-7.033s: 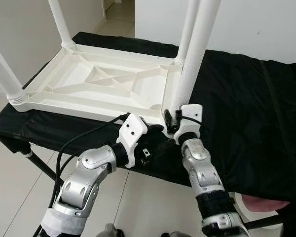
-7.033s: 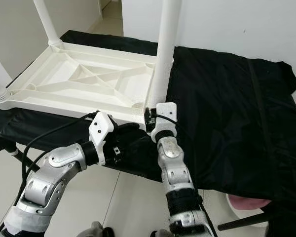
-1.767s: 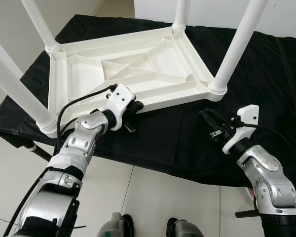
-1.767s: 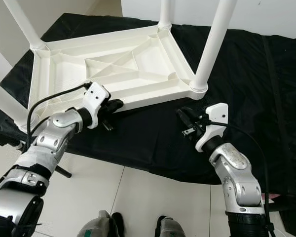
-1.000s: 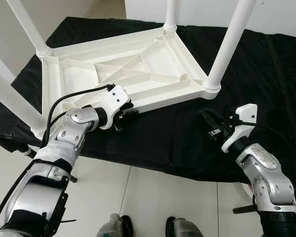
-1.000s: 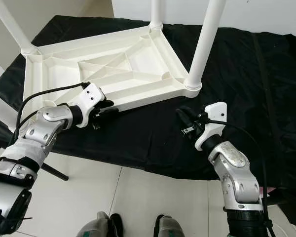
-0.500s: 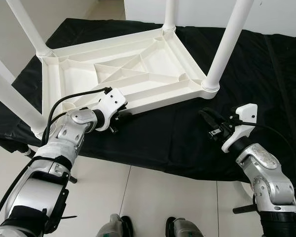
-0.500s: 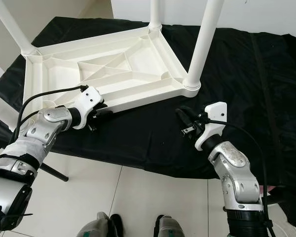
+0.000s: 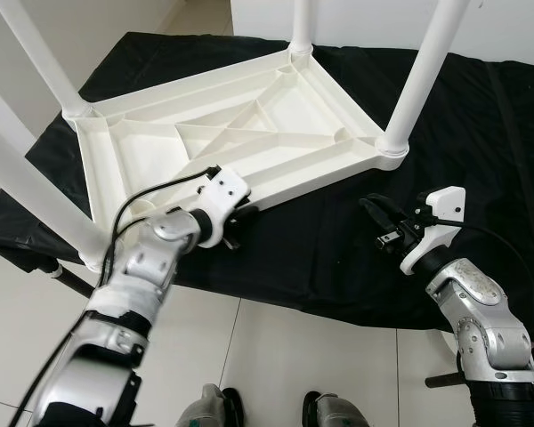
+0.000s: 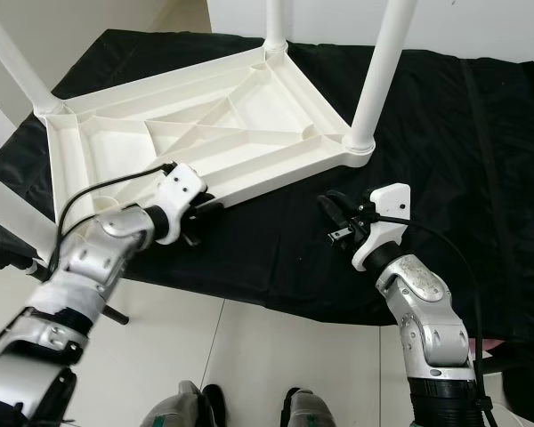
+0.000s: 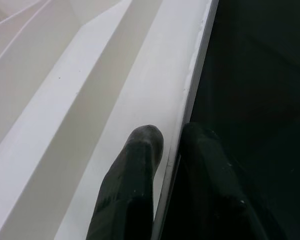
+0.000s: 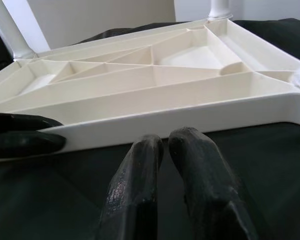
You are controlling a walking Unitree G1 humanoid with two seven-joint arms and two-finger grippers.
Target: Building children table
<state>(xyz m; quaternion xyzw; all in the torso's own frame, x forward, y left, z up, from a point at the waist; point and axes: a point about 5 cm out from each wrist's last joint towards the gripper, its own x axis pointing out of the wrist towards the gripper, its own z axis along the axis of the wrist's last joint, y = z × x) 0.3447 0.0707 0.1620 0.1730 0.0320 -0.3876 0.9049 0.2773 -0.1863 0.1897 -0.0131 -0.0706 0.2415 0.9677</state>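
- A white plastic children's table lies upside down on a black cloth that covers a work surface; its ribbed underside faces up.
- Four white legs stand up from its corners. The near-right leg sits in its corner socket; the far-right leg rises at the back; two more legs stand on the robot's left.
- Left gripper: at the near edge of the tabletop, roughly midway along that side. In the left wrist view its two fingers are clamped on the thin rim, one finger on the white inner face, the other on the cloth side.
- Right gripper: held above the black cloth, near the table's near-right corner but apart from it. In the right wrist view its fingers are pressed together, grasping nothing, and point toward the table's side wall.
- White tiled floor shows below the cloth edge.
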